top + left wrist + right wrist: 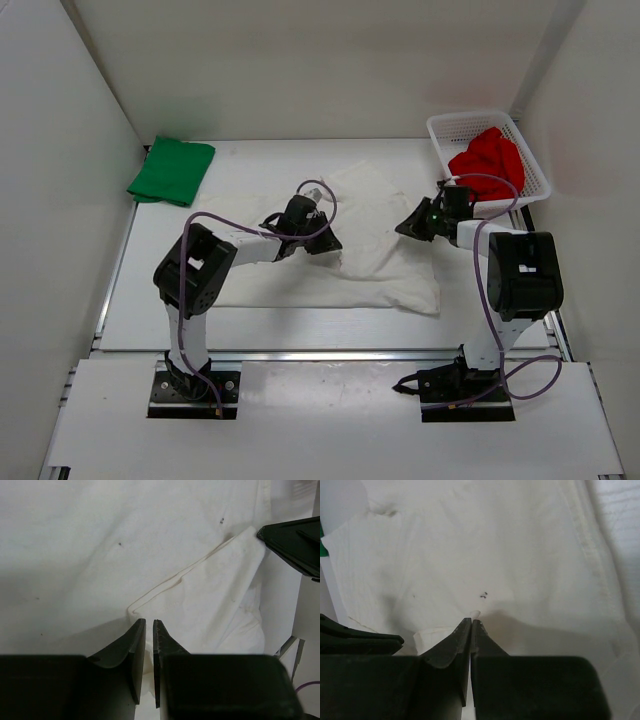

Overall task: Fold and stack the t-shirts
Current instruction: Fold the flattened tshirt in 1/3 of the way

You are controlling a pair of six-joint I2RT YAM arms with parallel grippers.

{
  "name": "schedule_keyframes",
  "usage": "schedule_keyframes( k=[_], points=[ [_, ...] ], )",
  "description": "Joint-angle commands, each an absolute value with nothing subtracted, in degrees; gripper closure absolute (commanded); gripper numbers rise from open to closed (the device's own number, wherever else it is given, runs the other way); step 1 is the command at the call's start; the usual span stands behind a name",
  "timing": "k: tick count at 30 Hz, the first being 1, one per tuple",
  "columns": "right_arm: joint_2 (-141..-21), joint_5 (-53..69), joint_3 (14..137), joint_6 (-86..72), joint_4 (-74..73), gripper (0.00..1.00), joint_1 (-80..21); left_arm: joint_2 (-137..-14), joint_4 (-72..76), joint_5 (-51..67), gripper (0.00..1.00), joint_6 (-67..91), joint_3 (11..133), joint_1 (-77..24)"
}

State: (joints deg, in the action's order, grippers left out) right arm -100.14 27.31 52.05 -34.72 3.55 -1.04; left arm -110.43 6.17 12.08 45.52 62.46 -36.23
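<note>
White t-shirt [375, 235] lies spread flat at table [250, 330] centre. Right gripper [471, 621] sits at its 3 o'clock edge, jaws pressed together on a small nub of the white cloth. Left gripper [149, 623] sits over its middle, jaws nearly together, pinching a folded hem. Green t-shirt [172, 170] lies folded at 10 o'clock. Red t-shirt [487, 160] is bunched in the basket [440, 125] at 2 o'clock.

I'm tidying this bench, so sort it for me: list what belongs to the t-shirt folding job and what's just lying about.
Belongs to the job:
white t-shirt
green t-shirt
red t-shirt

Just lying about:
white mesh basket, with the red t-shirt in it
</note>
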Motion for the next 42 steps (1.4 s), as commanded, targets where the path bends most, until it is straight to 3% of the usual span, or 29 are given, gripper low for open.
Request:
schedule_keyframes(
  k=[1, 7, 11, 18, 32, 42],
  points=[
    [-98.4, 27.8, 56.3, -34.0, 7.2, 1.00, -0.8, -105.3, 7.1, 12.5, 0.99, 45.5, 63.4, -34.9],
    [-98.8, 27.6, 58.7, -32.1, 6.5, 1.00, -1.1, -106.3, 6.5, 13.2, 0.97, 45.1, 64.2, -33.9],
    [-98.2, 28.5, 57.8, -31.2, 7.9, 1.00, -1.4, -108.2, 5.4, 13.9, 0.78, 43.7, 64.7, -34.9],
    [-99.9, 29.0, 57.5, -30.9, 7.7, 1.00, -1.3, -109.0, 7.3, 10.8, 0.54, 45.2, 63.9, -35.6],
    [-98.8, 29.0, 56.7, -31.7, 8.5, 0.99, -1.0, -114.3, 0.0, 5.5, 0.64, 42.8, 70.3, -37.0],
    [-99.3, 29.5, 56.3, -31.9, 9.1, 0.99, -1.4, -115.5, 1.1, 5.7, 0.58, 43.7, 70.8, -38.1]
  ],
)
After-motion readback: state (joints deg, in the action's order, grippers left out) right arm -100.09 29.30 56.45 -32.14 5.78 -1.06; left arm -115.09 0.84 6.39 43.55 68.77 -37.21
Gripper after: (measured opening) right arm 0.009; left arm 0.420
